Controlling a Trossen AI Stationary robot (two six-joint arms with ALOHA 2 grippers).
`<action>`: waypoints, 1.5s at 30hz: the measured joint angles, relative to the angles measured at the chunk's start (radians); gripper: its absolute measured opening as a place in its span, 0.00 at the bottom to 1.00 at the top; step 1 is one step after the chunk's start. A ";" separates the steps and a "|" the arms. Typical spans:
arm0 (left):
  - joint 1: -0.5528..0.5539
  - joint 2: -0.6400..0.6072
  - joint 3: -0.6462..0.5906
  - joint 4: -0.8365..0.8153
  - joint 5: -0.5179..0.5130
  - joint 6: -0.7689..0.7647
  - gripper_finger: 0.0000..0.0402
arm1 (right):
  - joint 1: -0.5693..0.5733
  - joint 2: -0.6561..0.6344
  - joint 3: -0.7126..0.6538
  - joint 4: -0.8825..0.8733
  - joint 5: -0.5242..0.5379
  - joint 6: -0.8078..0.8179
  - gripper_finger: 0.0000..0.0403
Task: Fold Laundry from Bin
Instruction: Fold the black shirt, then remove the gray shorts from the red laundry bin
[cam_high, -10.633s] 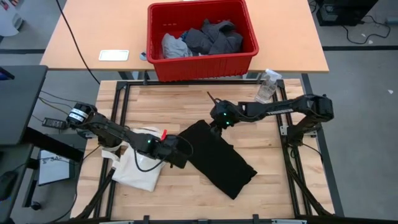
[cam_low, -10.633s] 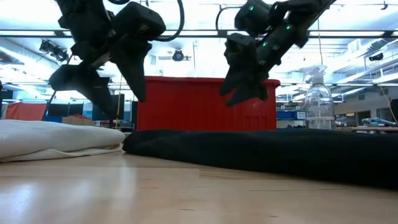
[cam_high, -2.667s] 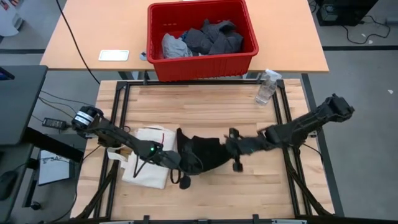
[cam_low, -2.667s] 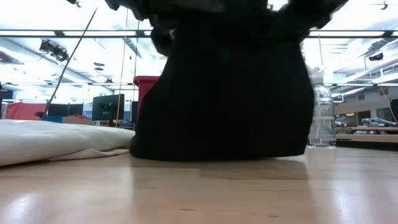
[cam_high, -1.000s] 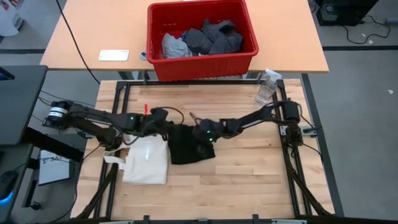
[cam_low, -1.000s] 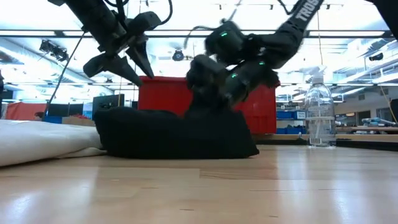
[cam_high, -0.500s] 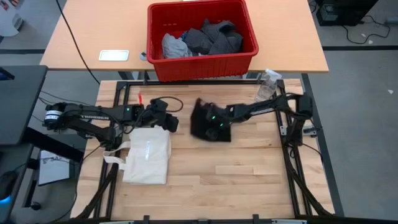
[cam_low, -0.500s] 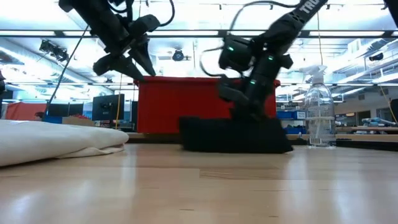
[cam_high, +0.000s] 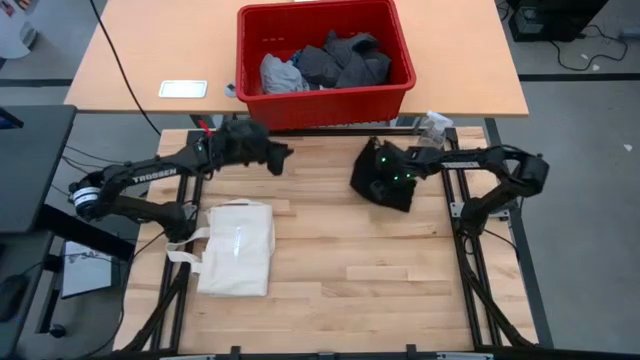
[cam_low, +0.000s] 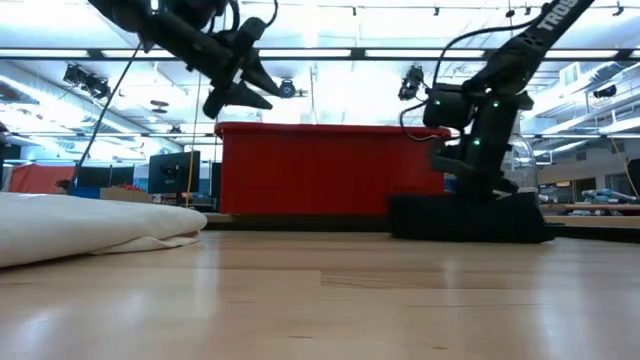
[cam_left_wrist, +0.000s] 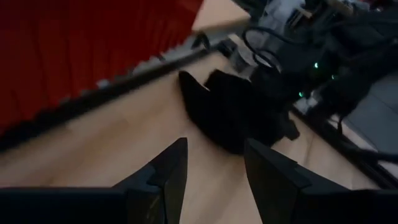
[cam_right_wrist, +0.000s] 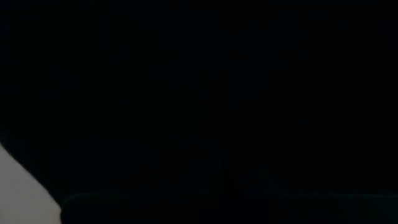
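Note:
The folded black garment (cam_high: 385, 185) lies flat on the table's far right part, also seen in the low view (cam_low: 465, 217) and the left wrist view (cam_left_wrist: 236, 109). My right gripper (cam_high: 383, 176) stands on it from above, shut. My left gripper (cam_high: 280, 160) hangs open in the air at the far left, just before the red bin (cam_high: 325, 60), holding nothing; its fingers (cam_left_wrist: 168, 171) point toward the black garment. The bin stands on the tan table beyond and holds grey and dark laundry (cam_high: 325, 62). My right gripper's shut fingers (cam_low: 480, 185) come steeply from above onto the top of the folded black garment (cam_low: 470, 203), about its middle. The garment lies flat on the table under them. Black cloth fills the right wrist view, so I cannot tell whether a layer is pinched.
A cream tote bag (cam_high: 238, 248) lies flat at the near left. A clear spray bottle (cam_high: 430, 135) stands at the far right corner, close to the garment. A white phone-like slab (cam_high: 183, 88) lies on the tan table left of the bin. Bare wood spans the near middle.
My right gripper has gone toward the table's far right corner, and the folded black garment has slid along the table with it, away from the tote bag. My left gripper, still open, has swung toward the far edge and the bin, rising a little and turning.

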 joint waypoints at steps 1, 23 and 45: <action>0.036 0.006 0.011 0.004 0.024 0.020 0.40 | -0.016 -0.014 0.000 -0.003 -0.003 -0.026 0.01; 0.321 0.163 0.271 0.084 0.097 0.293 0.40 | -0.165 -0.204 0.212 0.300 -0.408 -0.300 0.23; 0.423 0.618 0.857 -0.534 0.100 0.634 0.40 | -0.265 0.076 0.778 0.213 -0.207 -0.096 0.49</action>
